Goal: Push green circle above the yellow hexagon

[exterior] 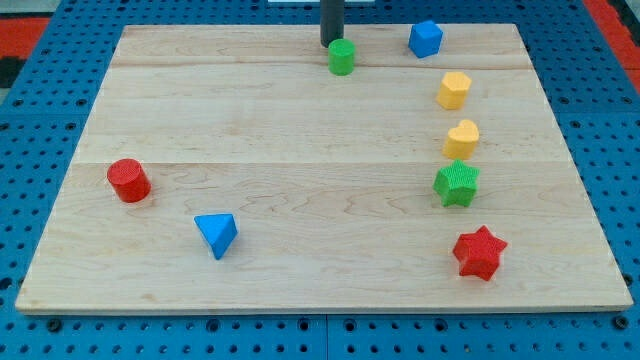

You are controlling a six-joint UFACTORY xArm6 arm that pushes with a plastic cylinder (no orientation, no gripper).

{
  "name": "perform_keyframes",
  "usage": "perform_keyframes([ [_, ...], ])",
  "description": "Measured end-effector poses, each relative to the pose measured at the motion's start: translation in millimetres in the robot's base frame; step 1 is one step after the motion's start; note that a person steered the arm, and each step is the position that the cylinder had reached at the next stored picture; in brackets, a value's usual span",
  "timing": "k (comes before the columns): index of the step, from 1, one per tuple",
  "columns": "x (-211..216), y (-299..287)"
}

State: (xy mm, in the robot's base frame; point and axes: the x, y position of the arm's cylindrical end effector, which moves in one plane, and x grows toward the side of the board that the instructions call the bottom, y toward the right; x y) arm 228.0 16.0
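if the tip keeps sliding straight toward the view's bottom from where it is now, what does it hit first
Almost certainly the green circle: my tip sits just above it, slightly to the view's left, apparently touching or nearly so. The contact would be a little off-centre, so the block may veer toward the view's right.

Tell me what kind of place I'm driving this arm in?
Most likely a lab bench for tabletop pushing trials: a pale wooden board lies on a blue perforated base, with small coloured blocks scattered about. My tip sits just above and left of the green circle, near the view's top edge.
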Motion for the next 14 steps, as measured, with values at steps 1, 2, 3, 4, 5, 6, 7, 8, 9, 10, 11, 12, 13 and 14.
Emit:
perform_keyframes([
  [1, 7.9, -23.5],
  [2, 14.4, -40.6],
  [3, 23.8, -31.8],
  [4, 23.8, 11.9],
  [5, 24.1, 42.6],
  [6, 25.7, 67.5],
  [7, 39.3, 54.7],
  [8, 60.9, 52.8],
  [9, 62.7, 70.7],
  [10, 62.7, 90.7],
  [11, 62.7, 109.2],
  [12, 62.7, 127.1],
  [13, 76.3, 113.8],
  [14, 106.8, 62.8],
])
